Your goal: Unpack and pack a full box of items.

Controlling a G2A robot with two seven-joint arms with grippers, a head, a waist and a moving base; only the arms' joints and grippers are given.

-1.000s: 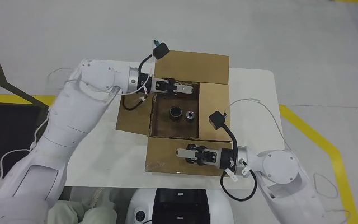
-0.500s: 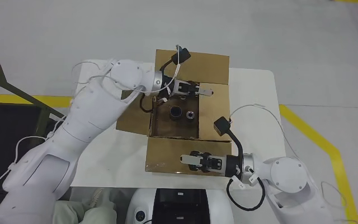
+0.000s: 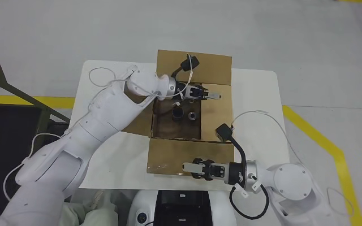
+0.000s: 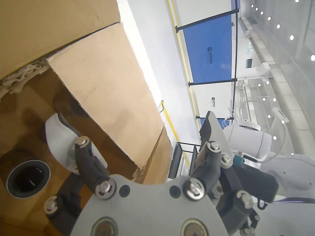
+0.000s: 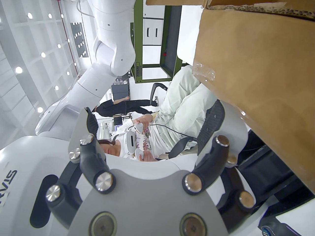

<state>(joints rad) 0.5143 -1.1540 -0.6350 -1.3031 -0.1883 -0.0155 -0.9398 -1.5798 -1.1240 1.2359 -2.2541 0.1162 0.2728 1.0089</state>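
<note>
An open cardboard box stands mid-table with its flaps spread. Inside lie a black cylinder and a smaller dark round item. My left gripper is open over the box's far right corner. One of its fingers hangs inside the box, and the right flap runs between the two. My right gripper is open and empty at the near edge of the front flap. One of its fingers sits close beside that flap.
The white table has bare room right and left of the box. The left flap lies under my left arm. Cables trail from both wrists.
My left gripper has swung right across the box's far edge to the right flap. My right gripper has drawn back toward the front flap's near edge.
</note>
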